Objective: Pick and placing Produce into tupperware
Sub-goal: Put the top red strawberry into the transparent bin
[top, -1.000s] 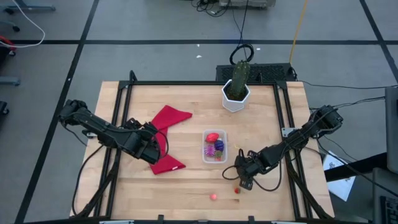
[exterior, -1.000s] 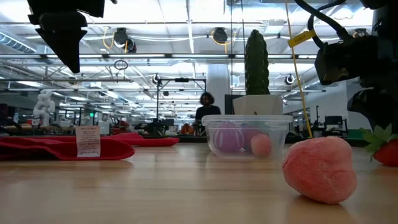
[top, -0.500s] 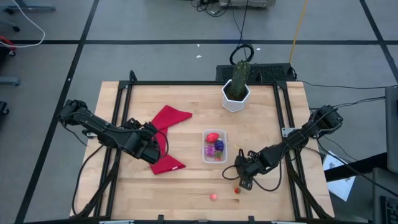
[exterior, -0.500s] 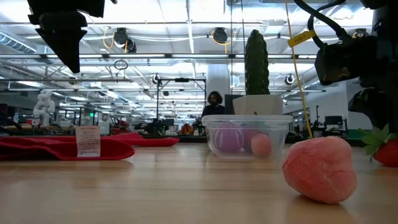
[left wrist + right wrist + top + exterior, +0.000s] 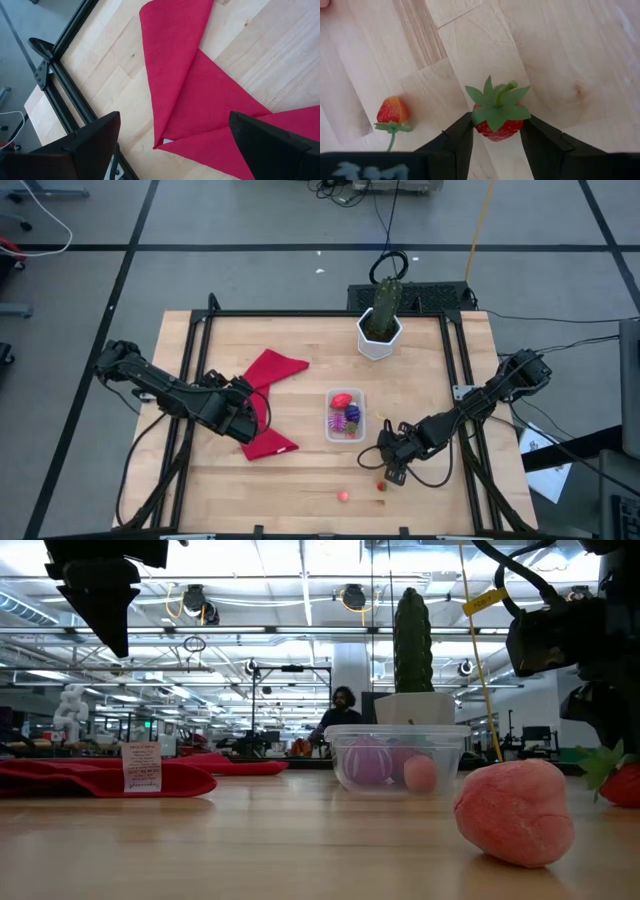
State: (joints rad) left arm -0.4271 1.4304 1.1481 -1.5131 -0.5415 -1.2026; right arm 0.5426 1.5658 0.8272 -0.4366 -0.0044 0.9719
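At table centre, tupperware [image 5: 345, 416] holding red, pink, purple produce [image 5: 347, 416], right gripper [image 5: 494, 135] pinching strawberry [image 5: 497, 114], left gripper [image 5: 170, 137] spread.

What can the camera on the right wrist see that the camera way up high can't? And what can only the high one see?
Only the right wrist view shows the big strawberry with its green leaves, squeezed between the jaws of the right gripper. Only the high view shows the tupperware with produce inside, the cactus pot, the red cloth and the left gripper waiting over that cloth. Both show the wooden table and a smaller loose strawberry lying near the right gripper.
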